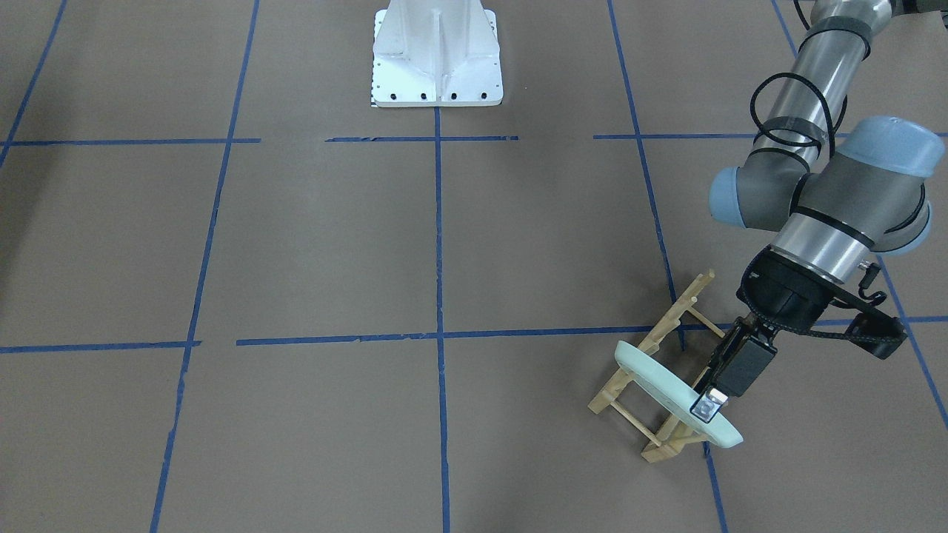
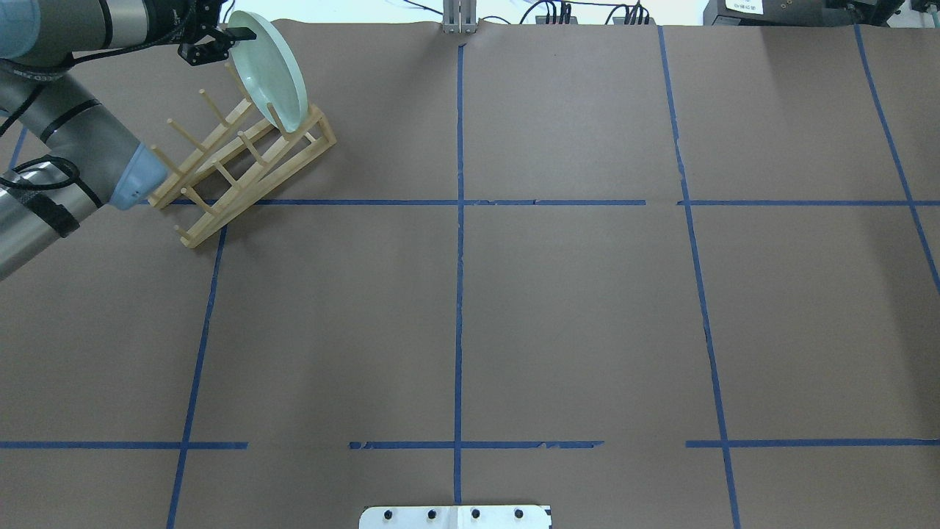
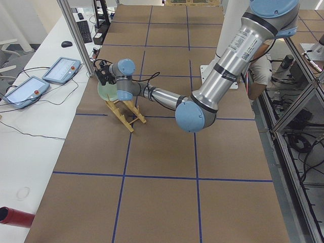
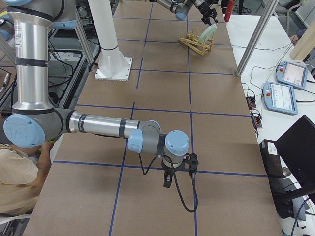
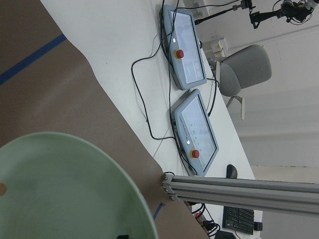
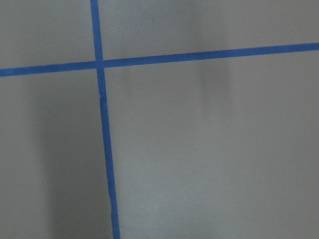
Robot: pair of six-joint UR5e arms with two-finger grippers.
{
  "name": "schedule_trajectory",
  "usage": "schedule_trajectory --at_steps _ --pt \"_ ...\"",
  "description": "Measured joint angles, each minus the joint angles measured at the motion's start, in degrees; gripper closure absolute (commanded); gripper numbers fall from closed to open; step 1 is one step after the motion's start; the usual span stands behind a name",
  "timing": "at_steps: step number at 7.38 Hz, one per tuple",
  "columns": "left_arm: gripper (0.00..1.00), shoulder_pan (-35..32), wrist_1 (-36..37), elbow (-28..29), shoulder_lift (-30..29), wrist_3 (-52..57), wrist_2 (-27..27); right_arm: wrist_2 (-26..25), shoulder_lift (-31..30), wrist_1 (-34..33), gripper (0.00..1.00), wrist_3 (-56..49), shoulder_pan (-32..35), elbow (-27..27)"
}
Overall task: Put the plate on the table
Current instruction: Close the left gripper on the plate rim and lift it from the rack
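The pale mint-green plate [image 1: 663, 385] stands on edge, tilted, between the pegs of the wooden rack [image 1: 670, 337] at the far left corner of the table [image 1: 333, 244]. In the overhead view the plate [image 2: 273, 70] leans over the rack's far end [image 2: 242, 158]. My left gripper [image 1: 709, 406] is closing on the plate's upper rim; a black finger [image 2: 242, 34] lies across it. The plate fills the lower left of the left wrist view [image 5: 60, 194]. My right gripper [image 4: 167, 181] hangs low over the table's right part and shows only in the right side view; it is open.
The white robot base [image 1: 437, 55] stands at the table's near middle. Just beyond the table's far edge are an aluminium post [image 5: 239, 189] and two teach pendants [image 5: 187, 47] with cables on a white bench. The right wrist view shows only brown table with blue tape lines [image 6: 102, 124].
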Motion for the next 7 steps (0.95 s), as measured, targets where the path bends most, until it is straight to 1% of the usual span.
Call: schedule_trajectory --at_steps 4,5,6,7 --pt "1.00 -0.1 0.1 -1.1 -0.2 -0.2 0.0 0.0 0.0 0.0 0.00 0.0 0.0 0.0" --pt "1.00 -0.5 0.5 -3.3 -0.2 -0.5 0.0 0.0 0.0 0.0 0.00 0.0 0.0 0.0" --pt "1.00 -1.2 2.1 -6.7 -0.1 -0.7 0.0 0.0 0.0 0.0 0.00 0.0 0.0 0.0" --pt "1.00 -1.8 5.6 -10.9 -0.1 -1.0 -0.2 0.0 0.0 0.0 0.00 0.0 0.0 0.0"
